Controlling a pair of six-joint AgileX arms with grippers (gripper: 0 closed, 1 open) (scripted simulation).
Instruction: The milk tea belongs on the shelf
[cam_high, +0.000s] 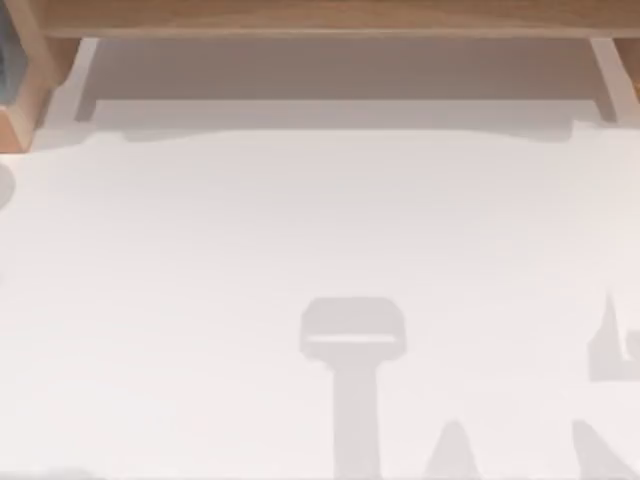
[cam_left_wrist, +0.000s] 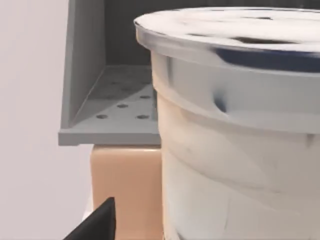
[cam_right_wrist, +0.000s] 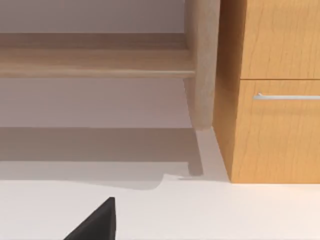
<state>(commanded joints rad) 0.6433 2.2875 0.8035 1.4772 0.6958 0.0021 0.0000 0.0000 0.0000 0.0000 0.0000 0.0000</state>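
The shelf (cam_high: 320, 15) ran along the far edge of the white table (cam_high: 320, 250). It had a long brown board on top, pale posts at each end and a shady space underneath. Grey shadows (cam_high: 352, 330) lay on the table well in front of the shelf.

The milk tea (cam_left_wrist: 235, 150) was very close to the left wrist camera. It stood upright, a pale whitish cup with a wide lid (cam_left_wrist: 235, 25) on top and a dark blue stripe under the lid's rim. Just behind the cup was a grey tray (cam_left_wrist: 115, 110) with little round holes in it. The tray sat on a tan block (cam_left_wrist: 125, 185). A black bit of the left gripper (cam_left_wrist: 95, 225) poked up beside the cup. I could not tell if the left gripper was squeezing the cup or had let go of it.

The right gripper (cam_right_wrist: 95, 225) hung low over the table (cam_right_wrist: 210, 210) in front of the shelf (cam_right_wrist: 95, 62), near its pale post (cam_right_wrist: 202, 65). Right next to that post stood a brown cabinet (cam_right_wrist: 275, 140) with a thin silver handle (cam_right_wrist: 287, 96). I could not tell if the right gripper was clenched or loose.
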